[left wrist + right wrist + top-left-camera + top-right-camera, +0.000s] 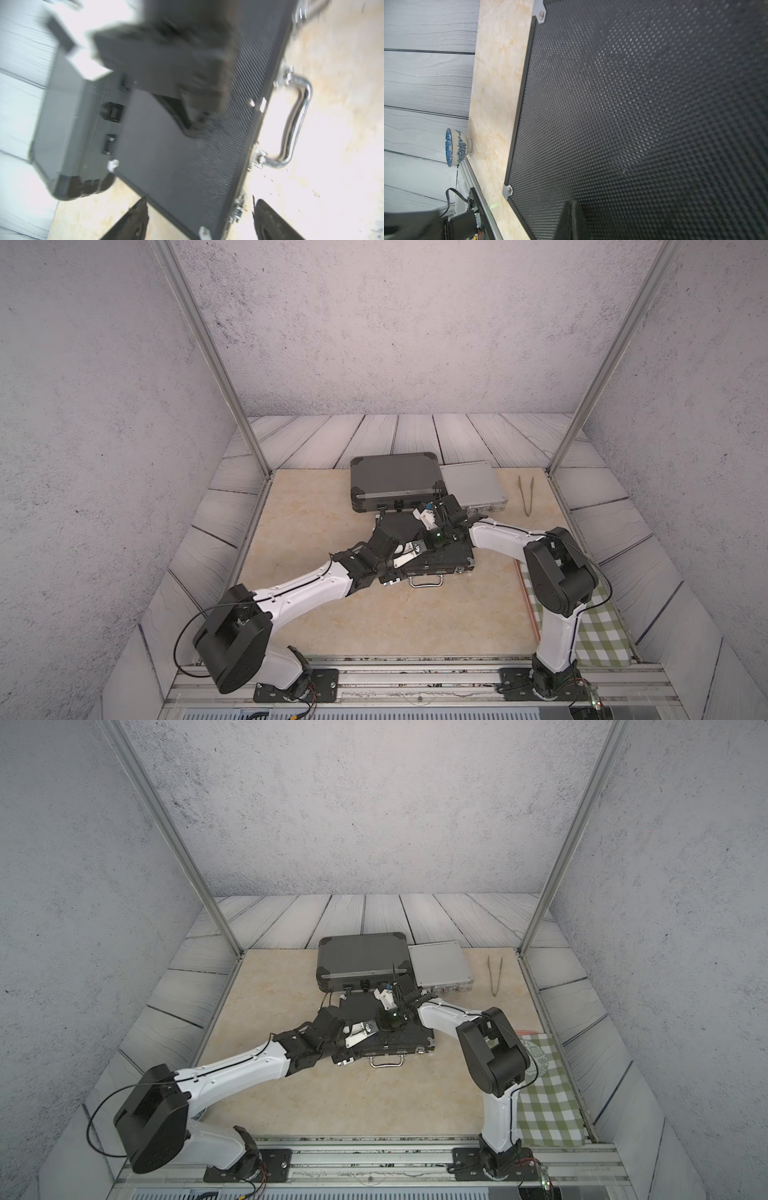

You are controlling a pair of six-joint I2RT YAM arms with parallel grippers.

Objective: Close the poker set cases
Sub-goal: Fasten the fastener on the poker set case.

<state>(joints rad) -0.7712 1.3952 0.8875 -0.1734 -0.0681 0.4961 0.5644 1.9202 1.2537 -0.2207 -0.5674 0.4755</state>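
Black textured case [451, 556] centred on the table [395, 622], lid apparently seated; to be pressed flat by the closed right end effector [434, 538] while the wide-spread left end effector [200, 209] is squared onto its latch [239, 207].

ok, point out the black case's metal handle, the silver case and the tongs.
metal handle [297, 122]: left wrist view, middle of the chrome bar.
silver case [469, 483]: in a top view, centre of lid.
tongs [528, 508]: in a top view, near the joined end.
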